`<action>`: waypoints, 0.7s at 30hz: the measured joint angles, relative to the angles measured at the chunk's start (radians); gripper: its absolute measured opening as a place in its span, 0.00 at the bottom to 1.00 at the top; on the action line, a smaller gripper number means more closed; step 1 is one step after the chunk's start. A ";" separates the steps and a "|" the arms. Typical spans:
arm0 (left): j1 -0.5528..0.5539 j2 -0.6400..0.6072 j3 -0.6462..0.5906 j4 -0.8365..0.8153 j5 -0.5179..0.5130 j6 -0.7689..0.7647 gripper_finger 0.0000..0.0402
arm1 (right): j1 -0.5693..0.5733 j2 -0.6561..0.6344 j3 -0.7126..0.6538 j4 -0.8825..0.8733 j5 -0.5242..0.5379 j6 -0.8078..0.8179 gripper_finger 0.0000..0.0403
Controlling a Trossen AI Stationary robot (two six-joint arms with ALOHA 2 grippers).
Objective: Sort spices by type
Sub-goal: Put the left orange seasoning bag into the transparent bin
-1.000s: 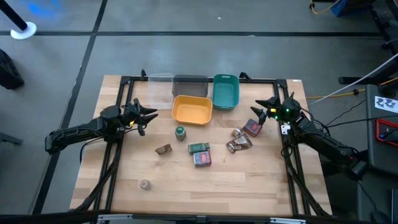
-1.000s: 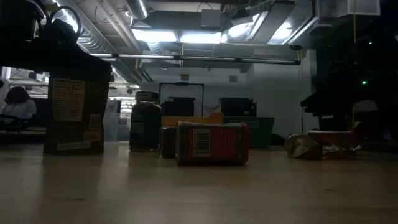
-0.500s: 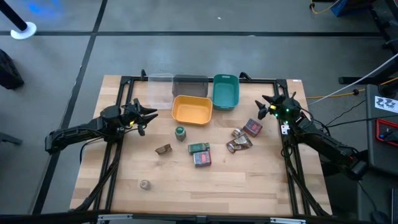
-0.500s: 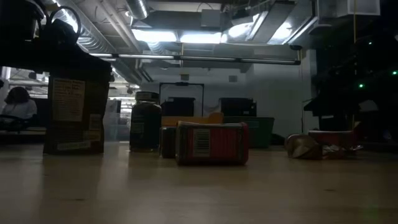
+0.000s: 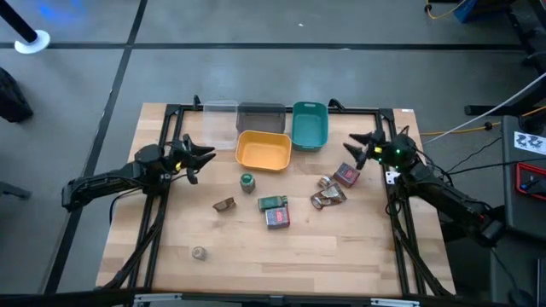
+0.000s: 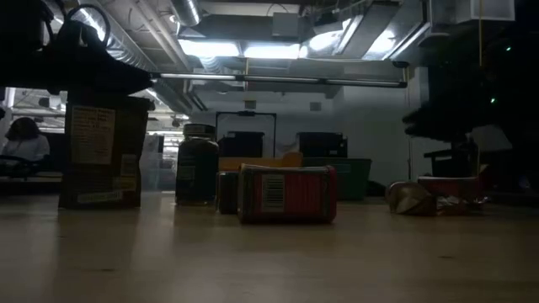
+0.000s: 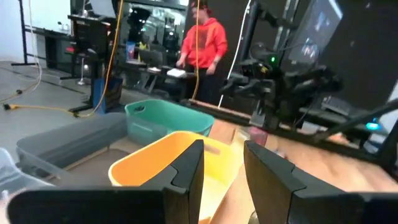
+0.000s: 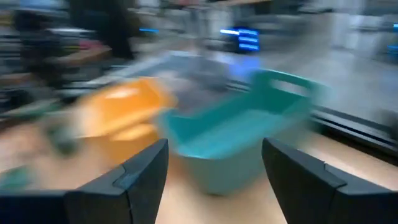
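Near edge of the table [image 5: 341, 256]: one small grey round tin [image 5: 199, 252] sits alone at the front left, well apart from everything else.

Mid-table, a loose cluster. A red box [image 5: 278, 218] lies flat, touching or just beside a green-topped box [image 5: 272, 203] behind it. To their left, a brown packet [image 5: 224, 205] on its own. Behind that, a green-capped jar [image 5: 246, 182] stands upright. To the right, another crinkly brown packet and a small round jar lie together, with a second red box [image 5: 345, 176] just behind them, close under the right arm's reach. In the low view the first red box [image 6: 287, 194] shows its barcode side and the jar [image 6: 197, 166] stands dark behind it.

Far side, four trays. The yellow tray [image 5: 264, 150] sits nearest the cluster; nothing shows in it. Behind it, in a row: a clear tray [image 5: 220, 121], a grey tray [image 5: 261, 117], and a teal tray [image 5: 310, 124]. No spice shows in any of them from above. All spices lie on the bare table.

Left gripper [image 5: 203, 156] hovers at the left of the table, level with the yellow tray and apart from it. Its fingers [image 7: 186, 173] are parted by a narrow gap, holding nothing; the yellow tray [image 7: 155, 158] shows beyond them.

Right gripper [image 5: 357, 147] hovers at the right, near the teal tray and just behind the second red box, touching neither. Its fingers [image 8: 134, 177] are spread wide, nothing between them. The teal tray [image 8: 242, 140] shows ahead, blurred.

A person in a red hooded top [image 7: 204, 43] stands in the room beyond.
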 joint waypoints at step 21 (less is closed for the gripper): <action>-0.288 0.266 0.127 0.144 -0.071 0.084 0.25 | 0.092 0.000 0.000 0.073 -0.489 0.138 0.64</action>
